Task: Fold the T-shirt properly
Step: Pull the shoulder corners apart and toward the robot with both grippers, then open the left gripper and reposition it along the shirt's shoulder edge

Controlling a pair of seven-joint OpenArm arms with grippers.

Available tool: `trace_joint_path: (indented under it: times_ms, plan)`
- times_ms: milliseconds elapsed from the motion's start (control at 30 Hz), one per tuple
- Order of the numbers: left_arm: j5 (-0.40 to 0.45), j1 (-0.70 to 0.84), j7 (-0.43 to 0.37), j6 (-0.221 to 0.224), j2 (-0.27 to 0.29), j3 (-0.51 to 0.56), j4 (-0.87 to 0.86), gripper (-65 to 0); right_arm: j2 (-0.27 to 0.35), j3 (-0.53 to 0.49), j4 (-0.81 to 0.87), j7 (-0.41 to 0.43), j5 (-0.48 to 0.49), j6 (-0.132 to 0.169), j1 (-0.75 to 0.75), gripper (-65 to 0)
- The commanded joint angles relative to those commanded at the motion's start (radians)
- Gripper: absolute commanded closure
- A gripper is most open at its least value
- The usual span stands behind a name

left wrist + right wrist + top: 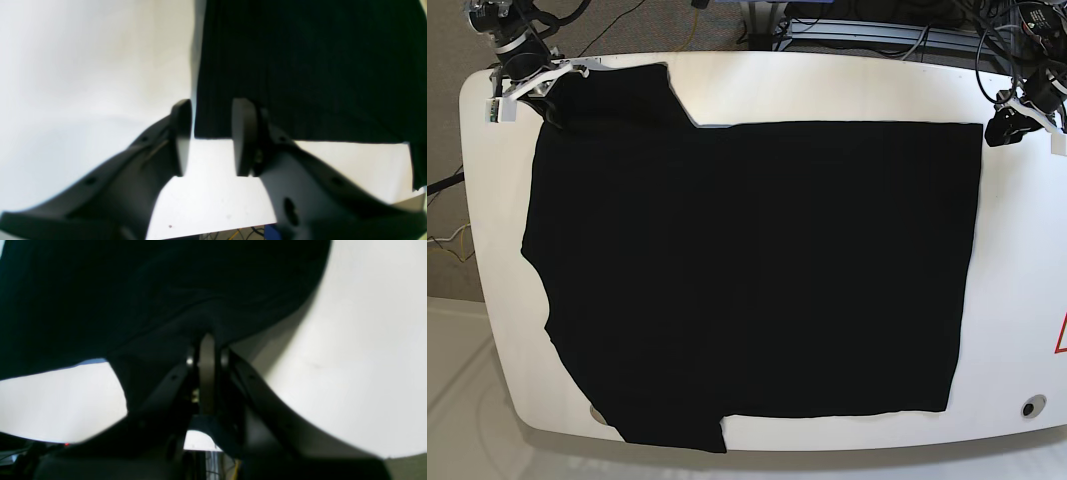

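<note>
The black T-shirt lies spread flat over most of the white table, with one sleeve at the far left corner and another at the near left edge. My right gripper is at that far left sleeve. In its wrist view the right gripper is shut on a bunched fold of the T-shirt. My left gripper stands at the shirt's far right corner. The left wrist view shows the left gripper open, the corner of the T-shirt lying between its fingertips. No print shows.
Cables and a metal frame sit behind the table's far edge. A red triangle mark and a round hole are on the table's right side. The shirt's near sleeve reaches the table's front edge.
</note>
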Motion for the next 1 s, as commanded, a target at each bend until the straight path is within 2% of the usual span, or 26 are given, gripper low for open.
trace_joint_path:
  times_ms: [167, 300, 367, 567, 633, 700, 1000]
  plan:
    - [-0.021, 0.003, 0.008, 0.0, -0.003, 0.002, 0.019, -28.2, 0.0, 0.016, 0.004, -0.003, 0.023, 0.001, -0.005, 0.0]
    - [-0.049, 0.018, 0.023, 0.0, 0.001, 0.004, 0.054, -28.5, -0.003, 0.043, 0.009, -0.012, 0.085, 0.004, -0.007, 0.0]
    - [-0.073, 0.058, 0.045, 0.0, 0.022, 0.0, 0.095, -29.5, -0.005, 0.07, 0.001, -0.029, 0.199, 0.011, -0.008, 0.0]
    - [-0.059, 0.104, 0.046, 0.0, 0.052, -0.002, 0.118, -30.6, -0.009, 0.072, -0.028, -0.048, 0.325, 0.015, -0.005, 0.0]
    - [-0.052, 0.115, 0.046, 0.0, 0.062, 0.0, 0.116, -30.7, -0.01, 0.067, -0.04, -0.05, 0.332, 0.014, -0.002, 0.0]
    - [-0.014, 0.127, 0.039, 0.0, 0.097, 0.005, 0.103, -30.9, -0.008, 0.081, -0.043, -0.04, 0.304, 0.024, -0.014, 0.0]
    - [-0.002, 0.115, 0.029, 0.0, 0.103, 0.0, 0.057, -30.1, -0.007, 0.085, -0.028, -0.033, 0.244, 0.031, -0.02, 0.0]
